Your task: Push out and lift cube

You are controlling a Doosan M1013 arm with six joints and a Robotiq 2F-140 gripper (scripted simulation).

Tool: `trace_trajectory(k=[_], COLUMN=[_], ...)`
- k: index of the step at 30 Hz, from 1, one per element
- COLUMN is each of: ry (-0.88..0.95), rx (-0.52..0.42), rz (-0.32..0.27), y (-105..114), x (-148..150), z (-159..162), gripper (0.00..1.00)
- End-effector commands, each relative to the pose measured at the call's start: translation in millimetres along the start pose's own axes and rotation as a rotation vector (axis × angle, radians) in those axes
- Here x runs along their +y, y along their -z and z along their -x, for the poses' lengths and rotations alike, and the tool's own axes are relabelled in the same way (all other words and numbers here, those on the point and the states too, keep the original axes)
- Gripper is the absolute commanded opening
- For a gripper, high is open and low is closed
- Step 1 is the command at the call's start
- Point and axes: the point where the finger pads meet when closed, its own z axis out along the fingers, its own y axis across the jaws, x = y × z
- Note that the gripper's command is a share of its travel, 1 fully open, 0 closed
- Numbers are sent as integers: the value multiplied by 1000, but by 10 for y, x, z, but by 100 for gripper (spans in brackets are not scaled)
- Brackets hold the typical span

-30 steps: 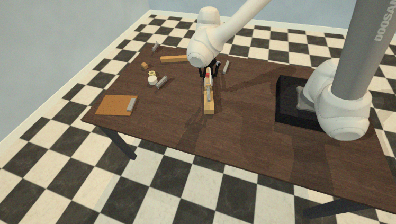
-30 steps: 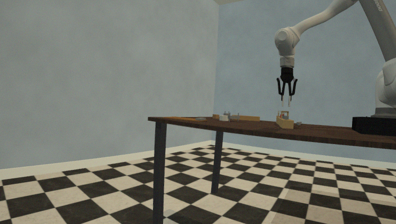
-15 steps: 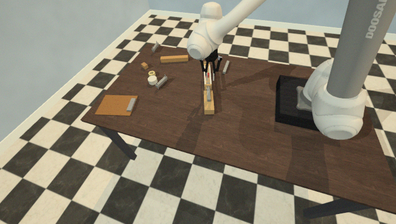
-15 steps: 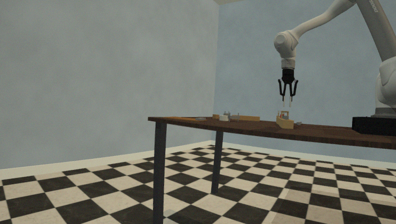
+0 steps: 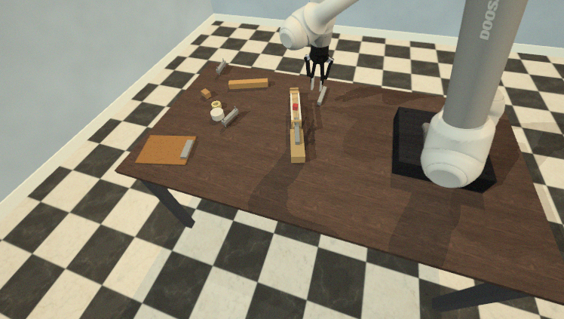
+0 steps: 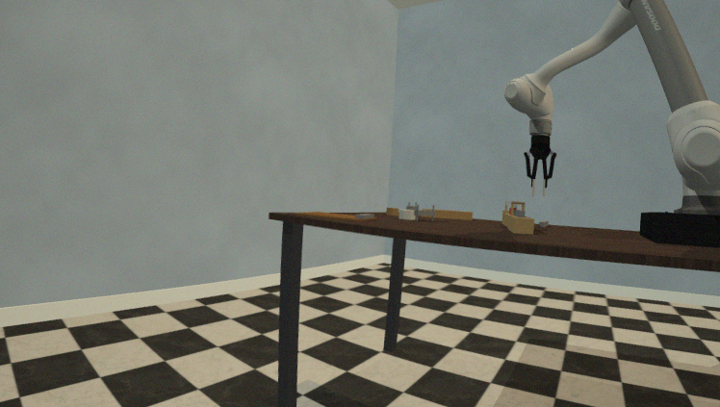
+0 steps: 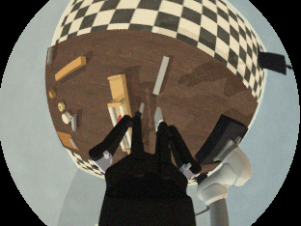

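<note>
A long wooden channel (image 5: 293, 127) lies on the table's middle. The red cube (image 5: 295, 106) sits inside it, towards the far end. A grey bar (image 5: 296, 136) lies in the channel nearer the front end, which looks like a solid block. My gripper (image 5: 316, 85) hangs to the right of the channel's far end, above a loose grey bar (image 5: 321, 95) on the table. Its fingers stand a little apart and hold nothing. The side view shows the gripper (image 6: 538, 190) well above the table. The wrist view shows the loose grey bar (image 7: 161, 81) and the channel (image 7: 119, 100) below my fingers.
On the left lie a long wooden block (image 5: 247, 84), a small wooden cube (image 5: 206, 93), a ring (image 5: 216, 103), a white cylinder (image 5: 216, 114), two more grey bars (image 5: 229, 116) (image 5: 220, 66), and an orange board (image 5: 165, 149) carrying a grey bar. The robot base (image 5: 445, 148) stands at the right.
</note>
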Motion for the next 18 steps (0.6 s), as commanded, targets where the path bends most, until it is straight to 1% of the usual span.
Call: trace_trajectory(k=[1,3,18], ry=[-7,-7,-7], rx=[-2,-2,-2], rz=[-1,-1,-1], y=[2,3,3], x=[122,164,164], z=[-689,-925,-925], gripper=[23,23,23])
